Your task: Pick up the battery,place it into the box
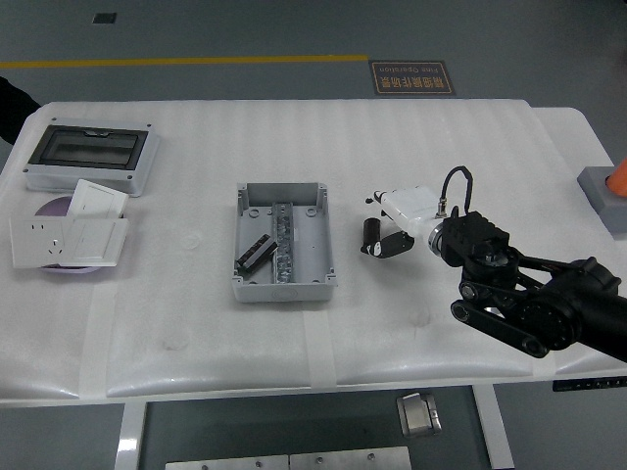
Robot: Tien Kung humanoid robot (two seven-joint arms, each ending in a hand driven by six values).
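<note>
A small black cylindrical battery [371,233] stands on the white table just right of the open grey box [318,245]. My right hand [384,238], white-backed with black fingers, reaches in from the right. Its fingers [396,243] curl against the battery at table level. The box holds a metal rail down its middle and another black battery [253,254] lying at its left side. My left arm is out of view.
A grey enclosure with a dark window [86,155] sits at the far left. White socket plates [67,238] lie on a purple disc in front of it. A grey block with an orange object [605,196] is at the right edge. A dark sleeve [12,96] shows at the far left.
</note>
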